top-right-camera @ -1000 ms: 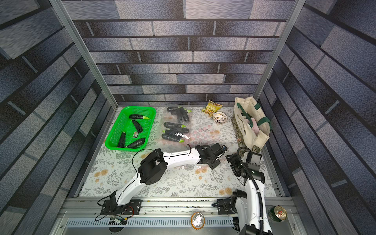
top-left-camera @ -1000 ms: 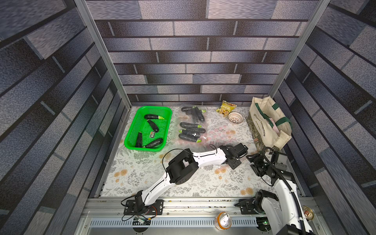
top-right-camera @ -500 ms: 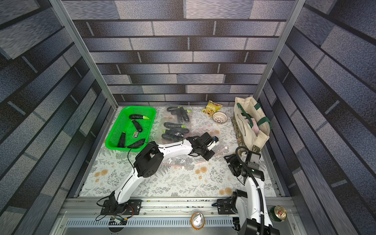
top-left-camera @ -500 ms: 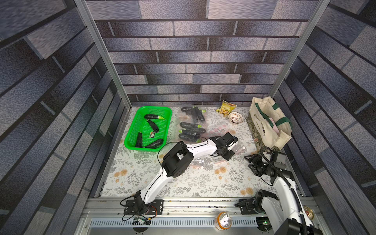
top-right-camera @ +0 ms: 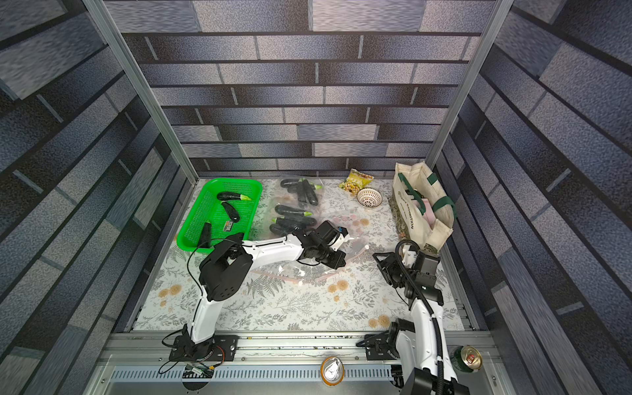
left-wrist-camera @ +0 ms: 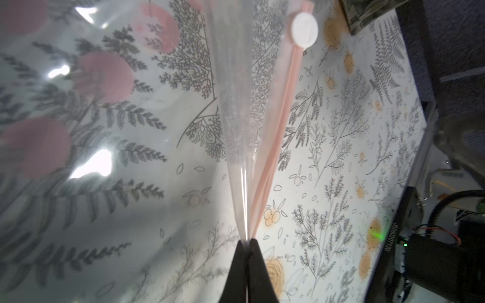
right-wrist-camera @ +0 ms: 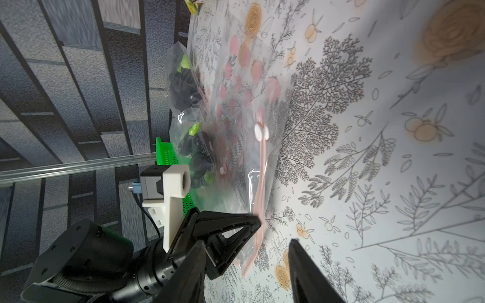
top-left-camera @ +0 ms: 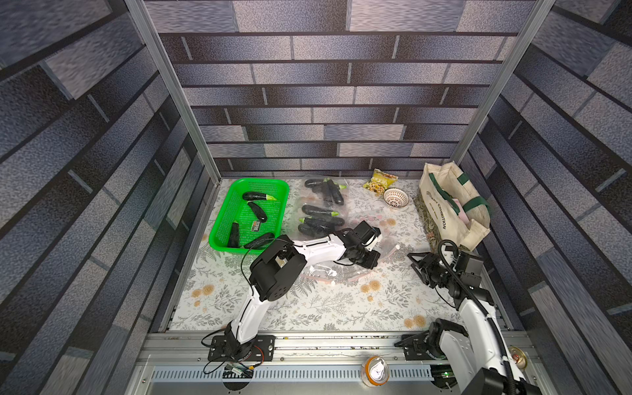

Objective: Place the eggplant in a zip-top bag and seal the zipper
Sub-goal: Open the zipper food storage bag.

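Several dark eggplants [top-left-camera: 254, 196] lie in the green basket [top-left-camera: 222, 236]; others sit sealed in clear bags [top-left-camera: 321, 212] beside it. An empty zip-top bag [top-left-camera: 388, 236] with pink dots lies mid-table, its white slider [top-left-camera: 397, 246] at the zipper's end. My left gripper [left-wrist-camera: 246, 240] is shut on that bag's pink zipper edge [left-wrist-camera: 278, 136], also seen at the pinch [right-wrist-camera: 258, 219]. My right gripper [right-wrist-camera: 246, 241] is open and empty, low over the cloth to the right [top-left-camera: 415, 261] of the left gripper [top-left-camera: 371, 261].
A canvas tote [top-left-camera: 448, 205] stands at the right wall, with a small white bowl [top-left-camera: 396, 198] and a snack packet [top-left-camera: 380, 179] behind the bags. More flat bags [top-left-camera: 321, 275] lie under the left forearm. A can [top-left-camera: 376, 371] stands on the front rail.
My left gripper closed on the bag's zipper edge and drew back to the left. The right gripper's jaws have narrowed somewhat.
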